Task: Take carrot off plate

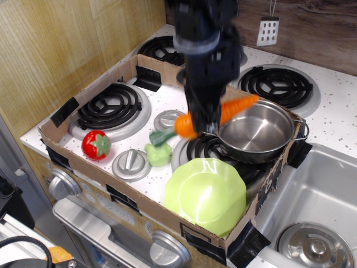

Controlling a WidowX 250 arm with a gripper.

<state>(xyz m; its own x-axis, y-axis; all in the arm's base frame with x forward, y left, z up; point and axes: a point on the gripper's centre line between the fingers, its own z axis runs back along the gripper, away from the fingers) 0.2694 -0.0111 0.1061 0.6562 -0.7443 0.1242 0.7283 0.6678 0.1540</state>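
Observation:
The orange carrot (237,106) with its dark green stem end (160,137) hangs in the air, tilted, well above the stove top. My gripper (203,124) is shut on its thick middle, coming down from above. The lime-green scalloped plate (205,194) lies bare at the front of the cardboard tray, below and in front of the carrot. The carrot's tip reaches over the rim of the steel pot (255,131).
A cardboard tray wall (89,173) rings the stove top. A red tomato (96,144) lies front left. A pale green toy vegetable (158,154) and silver knobs (130,164) sit mid-tray. A sink with a lid (315,243) is at the right.

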